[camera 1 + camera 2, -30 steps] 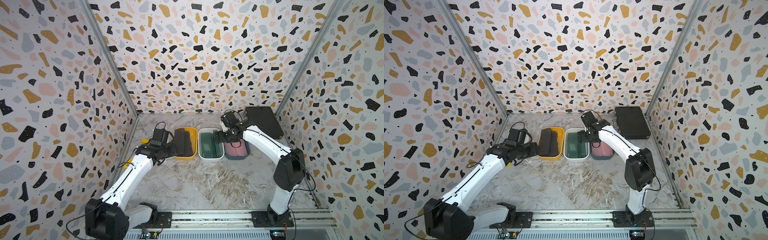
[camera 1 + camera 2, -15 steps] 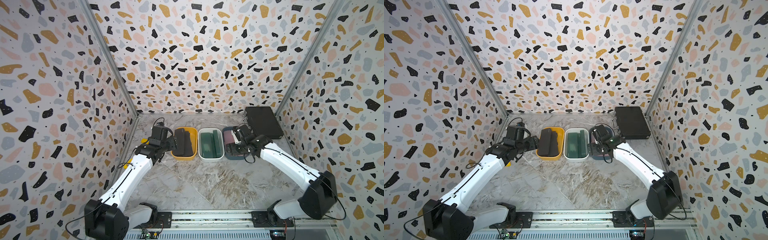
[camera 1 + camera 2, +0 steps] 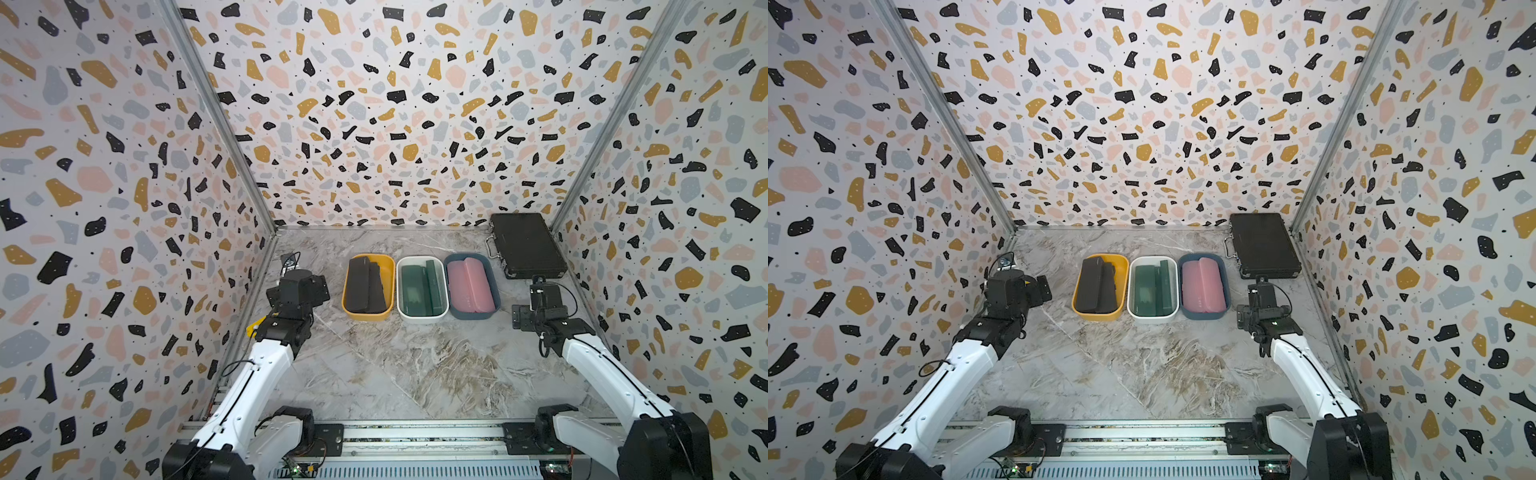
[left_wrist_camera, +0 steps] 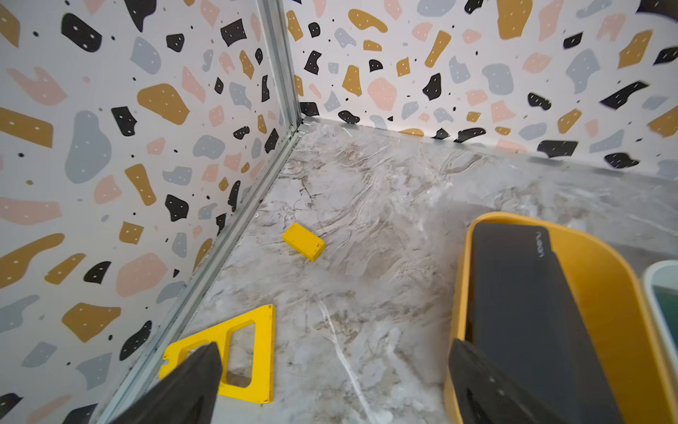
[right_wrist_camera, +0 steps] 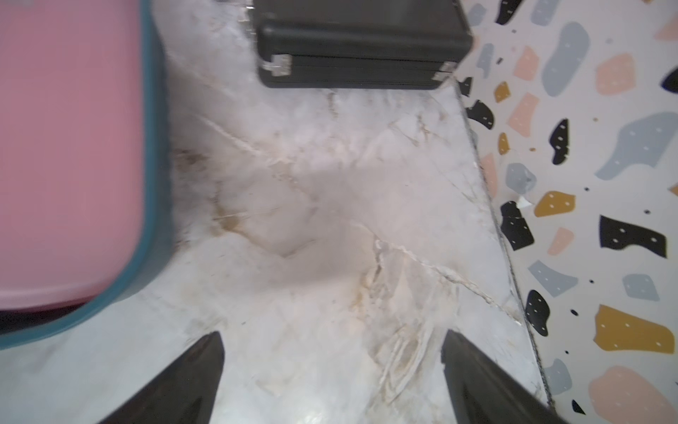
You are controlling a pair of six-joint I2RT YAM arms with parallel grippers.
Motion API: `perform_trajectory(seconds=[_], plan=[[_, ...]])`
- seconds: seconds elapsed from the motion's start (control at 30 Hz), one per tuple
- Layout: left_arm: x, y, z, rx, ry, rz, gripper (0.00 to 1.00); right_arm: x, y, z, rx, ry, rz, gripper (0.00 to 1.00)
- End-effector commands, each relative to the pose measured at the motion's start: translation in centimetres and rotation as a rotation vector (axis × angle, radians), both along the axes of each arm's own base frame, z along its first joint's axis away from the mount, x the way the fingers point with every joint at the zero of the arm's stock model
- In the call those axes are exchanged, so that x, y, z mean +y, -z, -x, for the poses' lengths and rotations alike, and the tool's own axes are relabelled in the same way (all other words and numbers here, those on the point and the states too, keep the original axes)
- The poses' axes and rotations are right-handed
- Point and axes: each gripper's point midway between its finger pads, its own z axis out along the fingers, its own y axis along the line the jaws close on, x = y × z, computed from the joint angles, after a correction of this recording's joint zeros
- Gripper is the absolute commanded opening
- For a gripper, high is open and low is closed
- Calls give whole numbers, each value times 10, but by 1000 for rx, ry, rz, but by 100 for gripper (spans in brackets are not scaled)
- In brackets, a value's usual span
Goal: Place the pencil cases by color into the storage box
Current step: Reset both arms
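Three bins stand side by side across the middle of the marble table. The black pencil cases lie stacked in the yellow bin. The green pencil cases are in the white bin in the middle, and the pink pencil cases are in the blue bin. Each colour has its own bin, though how many lie in each cannot be counted.

The left gripper hangs over bare table just beside the yellow bin, near the left wall. Its jaws stand wide apart with nothing between them. In the left wrist view a small yellow block and a flat yellow triangular frame lie on the table by that wall.

The right gripper is over bare table between the blue bin and the right wall, just in front of the closed black briefcase — its jaws likewise spread wide and empty. Neither gripper touches a bin or a case.
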Motion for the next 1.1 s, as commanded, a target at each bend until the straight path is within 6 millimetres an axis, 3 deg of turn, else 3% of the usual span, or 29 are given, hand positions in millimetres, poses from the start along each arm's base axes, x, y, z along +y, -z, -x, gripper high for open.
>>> perform_trajectory(seconds=[0.0, 0.13, 0.27, 0.37, 0.47, 0.5, 0.57, 0.63, 0.7, 1.07], plan=[[13, -1, 2, -62, -18, -123, 97, -20, -22, -19, -198, 59, -12, 99], [15, 13, 4, -156, -46, -82, 94, -21, -8, -32, -286, 44, -40, 99], [17, 33, -1, -234, -69, -71, 94, -11, 3, -39, -483, -8, -96, 99], [10, 54, -11, -248, -15, -95, 95, -9, -3, -40, -608, -56, -86, 99], [8, 80, -22, -213, -4, -92, 96, -3, 12, -51, -616, -117, -129, 99], [2, 84, -27, -237, 39, -91, 96, 3, 21, -55, -615, -151, -136, 99], [-13, 100, -39, -201, 141, -103, 100, 8, 19, -63, -645, -190, -142, 99], [-15, 108, -41, -143, 171, -63, 100, 3, 33, -69, -484, -152, -151, 99], [-13, 107, -43, -137, 186, -29, 100, 18, 37, -91, -442, -235, -183, 99], [-12, 107, -43, -145, 186, -28, 100, 9, 37, -85, -429, -182, -161, 99]])
